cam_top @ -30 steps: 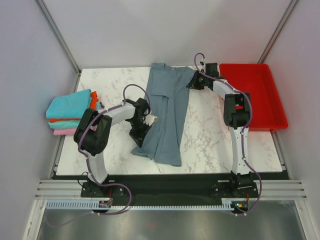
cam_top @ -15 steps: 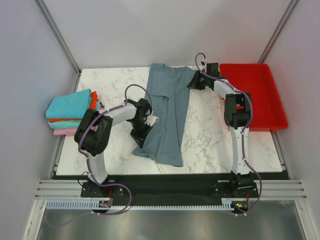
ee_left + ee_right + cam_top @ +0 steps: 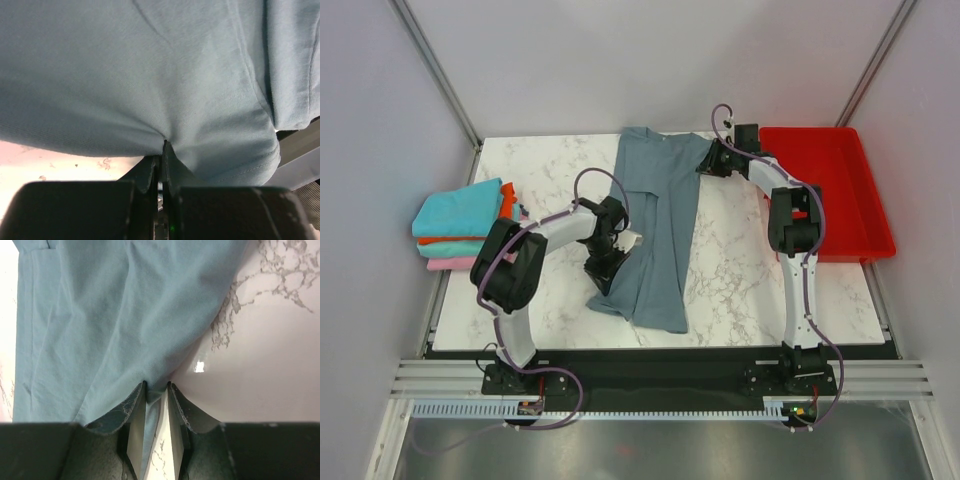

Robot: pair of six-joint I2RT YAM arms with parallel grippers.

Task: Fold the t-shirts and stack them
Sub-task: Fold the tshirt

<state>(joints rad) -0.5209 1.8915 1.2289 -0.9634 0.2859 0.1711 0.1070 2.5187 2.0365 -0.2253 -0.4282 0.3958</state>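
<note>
The left gripper (image 3: pixel 164 146) is clamped on a fold at the left edge of the grey shirt (image 3: pixel 150 75). The right gripper (image 3: pixel 156 386) has its jaws slightly apart, astride the shirt's far right corner. The shirt lies lengthwise mid-table (image 3: pixel 740 260).

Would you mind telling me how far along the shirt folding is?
Done: teal, orange and pink shirts sit folded in a stack on the left. In hand: the grey-blue shirt, part-folded lengthwise, pinched by the left gripper; right gripper parted at its edge. Left: finish folding, stack it.
</note>
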